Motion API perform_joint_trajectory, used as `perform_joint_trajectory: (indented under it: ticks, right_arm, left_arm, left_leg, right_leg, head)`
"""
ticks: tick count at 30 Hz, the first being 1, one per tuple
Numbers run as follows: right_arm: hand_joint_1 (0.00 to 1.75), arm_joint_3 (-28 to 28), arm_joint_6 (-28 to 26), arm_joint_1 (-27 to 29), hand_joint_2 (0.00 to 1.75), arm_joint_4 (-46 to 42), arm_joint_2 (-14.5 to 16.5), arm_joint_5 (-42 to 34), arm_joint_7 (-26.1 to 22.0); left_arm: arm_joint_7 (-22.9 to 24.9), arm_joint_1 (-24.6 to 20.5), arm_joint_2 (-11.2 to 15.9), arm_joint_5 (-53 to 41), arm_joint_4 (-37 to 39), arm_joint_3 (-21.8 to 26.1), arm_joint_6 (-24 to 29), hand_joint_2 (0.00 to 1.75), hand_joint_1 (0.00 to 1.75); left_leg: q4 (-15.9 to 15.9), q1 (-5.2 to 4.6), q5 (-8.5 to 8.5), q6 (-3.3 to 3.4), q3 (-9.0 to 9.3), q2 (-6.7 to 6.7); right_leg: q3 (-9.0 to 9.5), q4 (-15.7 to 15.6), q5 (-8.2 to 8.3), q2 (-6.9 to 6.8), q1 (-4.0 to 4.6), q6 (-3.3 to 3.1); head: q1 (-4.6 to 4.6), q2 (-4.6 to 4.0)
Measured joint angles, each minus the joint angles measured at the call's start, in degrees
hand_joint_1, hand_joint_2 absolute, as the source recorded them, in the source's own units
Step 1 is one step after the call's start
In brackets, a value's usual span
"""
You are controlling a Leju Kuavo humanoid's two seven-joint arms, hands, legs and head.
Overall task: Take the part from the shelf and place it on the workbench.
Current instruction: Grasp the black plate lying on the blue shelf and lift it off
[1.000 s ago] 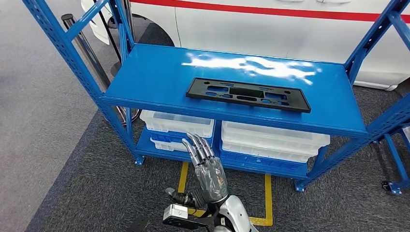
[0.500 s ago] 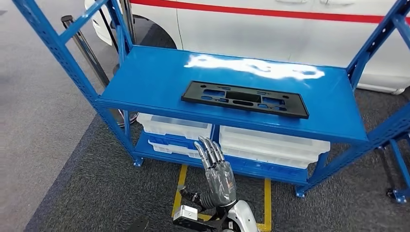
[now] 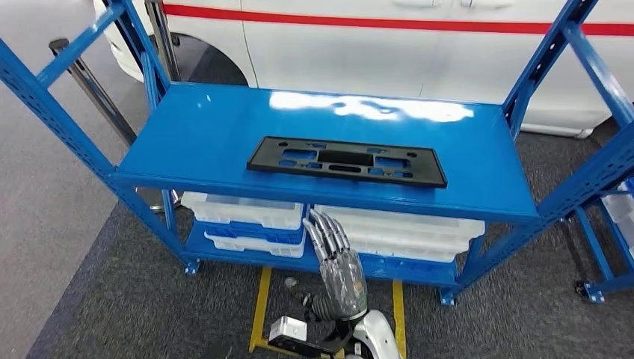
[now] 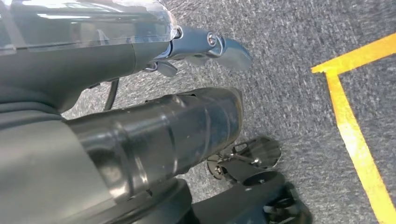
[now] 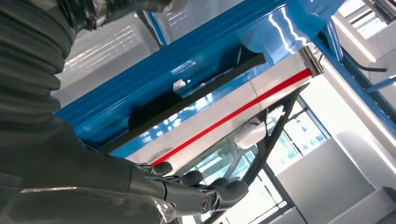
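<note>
Now the camera has shifted, and the right hand, empty with fingers extended, still sits below the part.

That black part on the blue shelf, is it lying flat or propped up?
Flat. The black part lies with its whole length resting on the blue shelf, no hand touching it.

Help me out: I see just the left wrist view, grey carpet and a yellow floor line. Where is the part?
Observer: In the head view, the flat black rectangular plastic part lies on the top deck of the blue metal shelf.
Operator: Is either hand on it?
Observer: No. The right hand is below the shelf's front edge, fingers stretched upward, holding nothing.
Operator: Anything under that deck?
Observer: Translucent white plastic bins sit on the lower level.
</note>
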Motion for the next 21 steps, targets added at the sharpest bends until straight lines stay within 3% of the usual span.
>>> perform_joint_trajectory:
  ticks: [4, 5, 7, 8, 9, 10, 11, 13, 14, 16, 19, 21]
  right_arm:
    - [0.0, -0.38, -0.07, 0.07, 1.75, -0.54, -0.04, 0.74, 0.05]
    - [0.0, -0.51, -0.07, 0.06, 1.75, -0.68, -0.07, 0.84, 0.05]
    - [0.0, -0.74, -0.07, 0.19, 1.75, -0.74, -0.18, 1.01, 0.13]
    - [0.0, -0.85, -0.07, 0.32, 1.75, -0.73, -0.26, 1.09, 0.18]
    - [0.0, -0.93, -0.07, 0.45, 1.75, -0.73, -0.37, 1.22, 0.25]
    - [0.0, -1.02, -0.07, 0.53, 1.75, -0.73, -0.46, 1.36, 0.29]
    - [0.0, -1.12, -0.07, 0.56, 1.75, -0.77, -0.54, 1.47, 0.33]
    - [0.0, -1.36, -0.07, 0.54, 1.75, -0.91, -0.63, 1.65, 0.39]
    - [0.0, -1.46, -0.07, 0.53, 1.75, -1.04, -0.66, 1.67, 0.45]
    - [0.0, -1.64, -0.08, 0.53, 1.75, -1.27, -0.78, 1.63, 0.65]
    - [0.0, -1.77, -0.09, 0.51, 1.75, -1.82, -0.96, 1.62, 1.01]
    - [0.0, -1.81, -0.09, 0.37, 1.75, -2.27, -1.03, 1.76, 1.31]
  left_arm:
    - [0.15, 0.02, -0.16, 0.0, 0.03, -0.03, -0.02, 0.0, 0.0]
    - [0.15, 0.03, -0.21, -0.01, 0.04, -0.03, -0.02, 0.0, 0.0]
    - [0.18, -0.04, -0.22, -0.01, 0.04, -0.04, -0.05, 0.0, 0.0]
    - [0.2, -0.06, -0.22, 0.0, 0.04, -0.05, -0.07, 0.0, 0.0]
    - [0.24, -0.05, -0.23, 0.0, 0.05, -0.05, -0.09, 0.0, 0.0]
    - [0.29, 0.0, -0.26, 0.0, 0.07, -0.07, -0.1, 0.0, 0.0]
    - [0.36, 0.05, -0.31, 0.0, 0.09, -0.07, -0.11, 0.0, 0.0]
    - [0.48, 0.08, -0.43, -0.01, 0.13, -0.09, -0.12, 0.0, 0.0]
    - [0.55, 0.05, -0.46, 0.0, 0.15, -0.1, -0.12, 0.0, 0.0]
    - [0.64, -0.01, -0.49, 0.01, 0.17, -0.12, -0.12, 0.0, 0.0]
    - [0.71, -0.13, -0.48, 0.02, 0.2, -0.14, -0.13, 0.0, 0.0]
    - [0.72, -0.16, -0.46, 0.03, 0.2, -0.15, -0.13, 0.0, 0.0]
  left_leg:
    - [-2.72, 0.4, 0.08, -0.14, 1.35, 0.23]
    - [-3.29, 0.6, 0.22, -0.1, 1.8, 0.35]
    - [-3.56, 0.57, 0.06, 0.07, 2.23, 0.51]
    - [-3.54, 0.56, -0.11, 0.09, 2.35, 0.54]
    - [-3.5, 0.56, -0.33, 0.06, 2.55, 0.56]
    - [-3.46, 0.57, -0.58, -0.03, 2.82, 0.56]
    - [-3.38, 0.58, -0.9, -0.17, 3.19, 0.56]
    - [-3.04, 0.5, -1.69, -0.68, 3.8, 0.55]
    - [-2.93, 0.44, -2.01, -1.02, 3.92, 0.55]
    - [-2.91, 0.31, -2.34, -1.69, 3.97, 0.63]
    - [-2.14, 0.46, -3.24, -2.5, 3.94, 0.7]
    - [2.78, 0.62, -5.58, -2.93, 1.47, 0.6]
  right_leg:
    - [-0.39, 0.66, -0.69, -0.48, -0.03, 1.3]
    - [-1.36, 2.71, -1.76, -0.79, -0.05, 1.62]
    - [-5.19, 9.56, -4.57, -1.16, -0.4, 2.13]
    - [-7.14, 12.63, -5.32, -1.19, -0.58, 2.36]
    - [-8.38, 14.13, -5.05, -1.22, -0.77, 2.56]
    - [-8.55, 13.5, -3.65, -1.29, -0.93, 2.69]
    - [-7.56, 10.65, -1.28, -1.42, -1.06, 2.73]
    - [-4.4, 3.18, 2.62, -1.83, -0.99, 2.46]
    - [-3.29, 0.71, 3.42, -1.98, -0.86, 2.19]
    - [-2.78, -0.53, 3.11, -1.93, -0.55, 1.63]
    - [-2.18, -1.3, 2.95, -1.65, -0.85, 0.69]
    - [-1.48, -1.75, 2.78, -1.69, -1.05, 0.09]
  head:
    - [-0.02, 0.0]
    - [0.01, 0.0]
    - [0.03, 0.0]
    - [0.03, 0.0]
    - [0.03, 0.0]
    - [0.03, 0.0]
    - [0.03, 0.0]
    - [0.05, 0.0]
    - [0.03, 0.0]
    - [0.0, 0.0]
    - [-0.04, 0.0]
    - [-0.1, 0.0]
